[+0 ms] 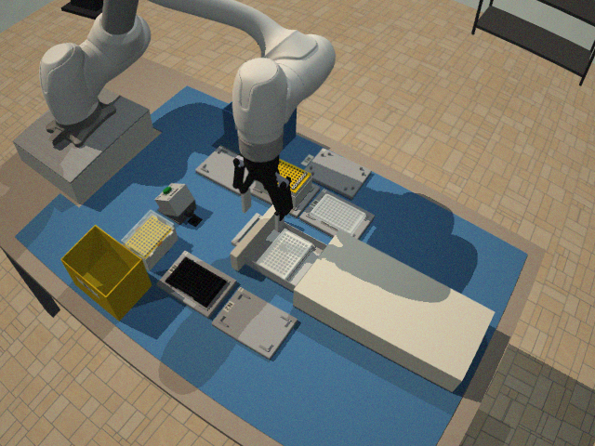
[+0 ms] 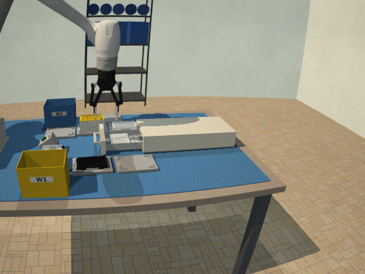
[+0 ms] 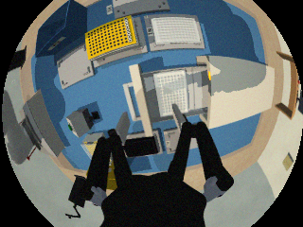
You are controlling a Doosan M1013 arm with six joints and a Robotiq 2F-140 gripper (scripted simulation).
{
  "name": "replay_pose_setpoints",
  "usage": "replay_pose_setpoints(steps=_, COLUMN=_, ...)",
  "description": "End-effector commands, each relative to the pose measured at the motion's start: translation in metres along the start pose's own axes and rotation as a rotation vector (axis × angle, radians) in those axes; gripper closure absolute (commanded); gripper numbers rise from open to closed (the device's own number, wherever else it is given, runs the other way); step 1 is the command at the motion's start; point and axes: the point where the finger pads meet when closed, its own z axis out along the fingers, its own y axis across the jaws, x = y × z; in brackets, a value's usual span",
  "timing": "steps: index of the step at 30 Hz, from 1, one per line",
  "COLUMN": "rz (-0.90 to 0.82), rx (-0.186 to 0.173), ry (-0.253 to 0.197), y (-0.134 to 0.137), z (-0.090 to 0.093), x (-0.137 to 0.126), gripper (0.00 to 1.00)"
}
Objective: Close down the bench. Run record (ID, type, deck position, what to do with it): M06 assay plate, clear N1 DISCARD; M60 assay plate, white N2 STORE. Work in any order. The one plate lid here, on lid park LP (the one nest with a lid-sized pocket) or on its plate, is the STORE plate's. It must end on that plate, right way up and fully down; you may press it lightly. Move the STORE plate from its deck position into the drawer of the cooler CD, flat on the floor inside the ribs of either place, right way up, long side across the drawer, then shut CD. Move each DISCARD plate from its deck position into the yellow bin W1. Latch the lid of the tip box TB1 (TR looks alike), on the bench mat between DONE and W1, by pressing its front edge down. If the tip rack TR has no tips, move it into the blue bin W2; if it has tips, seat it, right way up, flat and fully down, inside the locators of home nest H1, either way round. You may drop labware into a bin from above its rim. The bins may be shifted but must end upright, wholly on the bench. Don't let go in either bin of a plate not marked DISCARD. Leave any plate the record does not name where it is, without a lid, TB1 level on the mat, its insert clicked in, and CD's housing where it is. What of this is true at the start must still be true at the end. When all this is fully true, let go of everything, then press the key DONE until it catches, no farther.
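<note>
Top view: the claw (image 1: pixel 259 207) hangs empty, fingers moderately spread, above the front panel of the cooler drawer (image 1: pixel 244 249), which stands pulled out from the cooler housing (image 1: pixel 393 311). A lidded white plate (image 1: pixel 284 253) lies flat on the drawer floor. At about 2 o'clock from the drawer a clear plate (image 1: pixel 336 212) sits in its nest; at 12 o'clock is the yellow tip rack (image 1: pixel 293 175). The yellow bin (image 1: pixel 103 270) stands at 9 o'clock, with the tip box (image 1: pixel 148 236) beside it and the green DONE key (image 1: pixel 166 190) above that.

Exterior view: the claw (image 2: pixel 106 110) is well above the worktop (image 2: pixel 206 188), touching nothing. The blue bin (image 2: pixel 59 112) stands at the back left.

Wrist view: the fingers frame the drawer front, with the white plate (image 3: pixel 170 89) at 12 o'clock beyond them.

Judgement: storing looks done bar shutting the drawer. The next move calls for lowering in front of the panel and pushing it squarely toward the housing without shifting that housing.
</note>
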Motion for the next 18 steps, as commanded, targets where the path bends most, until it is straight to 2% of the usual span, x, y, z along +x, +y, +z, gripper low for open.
replay_pose_setpoints(steps=1, rz=0.0, rx=0.0, ry=0.0, y=-0.008, z=0.001, x=0.0, gripper=0.42)
replay_pose_setpoints(steps=7, rz=0.0, rx=0.0, ry=0.0, y=-0.031, z=0.007, x=0.0, gripper=0.45)
replay_pose_setpoints(steps=8, rz=0.0, rx=0.0, ry=0.0, y=-0.035, z=0.008, x=0.0, gripper=1.0)
replay_pose_setpoints(steps=18, rz=0.0, rx=0.0, ry=0.0, y=-0.066, z=0.015, x=0.0, gripper=1.0)
